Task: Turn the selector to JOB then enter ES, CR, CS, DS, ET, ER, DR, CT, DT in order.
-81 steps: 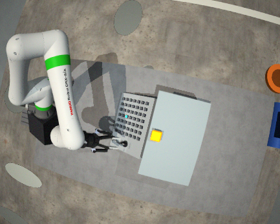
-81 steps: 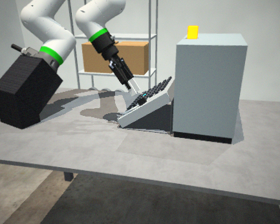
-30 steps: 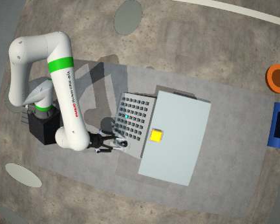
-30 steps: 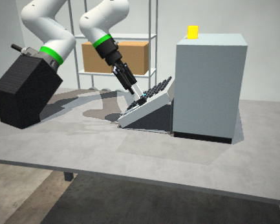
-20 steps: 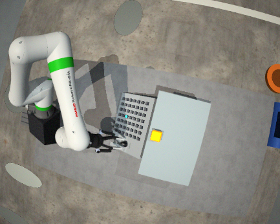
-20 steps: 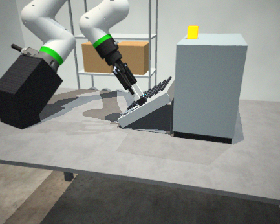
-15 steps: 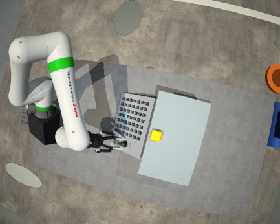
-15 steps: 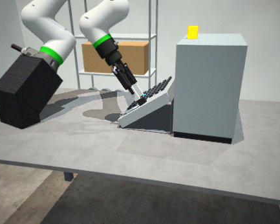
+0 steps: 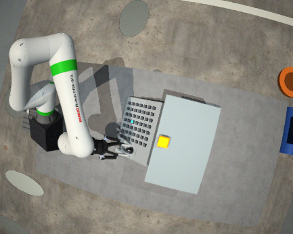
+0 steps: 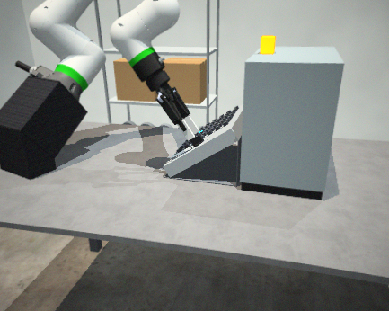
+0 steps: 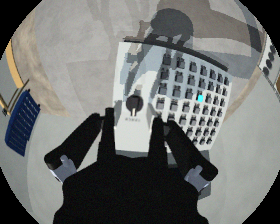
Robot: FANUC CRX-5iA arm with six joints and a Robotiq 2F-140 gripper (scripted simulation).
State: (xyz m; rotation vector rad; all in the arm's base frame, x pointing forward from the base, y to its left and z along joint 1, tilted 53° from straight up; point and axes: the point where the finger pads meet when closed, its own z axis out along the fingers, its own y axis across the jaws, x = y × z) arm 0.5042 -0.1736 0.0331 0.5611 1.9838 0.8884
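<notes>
The sloped keypad (image 9: 139, 158) (image 10: 203, 153) (image 11: 132, 139) has rows of small dark keys. One key (image 9: 132, 122) (image 10: 200, 132) (image 11: 200, 98) is lit cyan; the key names are too small to read. The selector (image 9: 130, 150) (image 10: 197, 139) (image 11: 134, 103) is a dark round knob on the bare strip beside the keys. Its light pointer mark points down in the wrist view, towards a small blurred label. My gripper (image 9: 126, 149) (image 10: 192, 128) (image 11: 134, 108) is partly open, its fingertips low over the panel on both sides of the knob. Whether they touch it cannot be told.
A tall grey cabinet (image 9: 190, 135) (image 10: 288, 121) stands directly behind the keypad, with a yellow lamp (image 9: 163, 142) (image 10: 268, 45) on top. A blue bin (image 9: 289, 149) and an orange ring-shaped object (image 9: 282, 82) are at the far right in the top view. A shelf with a cardboard box (image 10: 185, 81) stands behind.
</notes>
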